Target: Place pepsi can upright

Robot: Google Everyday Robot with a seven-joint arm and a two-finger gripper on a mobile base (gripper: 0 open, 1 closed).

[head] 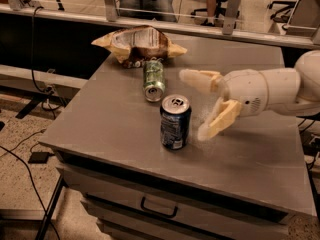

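The pepsi can (175,122) is dark blue with a silver top. It stands upright on the grey table (115,124), near the front middle. My gripper (196,104) is open just to the right of the can, a short gap away. One cream finger (200,79) reaches out behind the can and the other finger (220,120) hangs beside it. Neither finger touches the can.
A green can (153,79) lies on its side behind the pepsi can. A crumpled chip bag (139,44) lies at the table's back left. A drawer with a handle (159,208) is below the front edge. Cables run on the floor at left.
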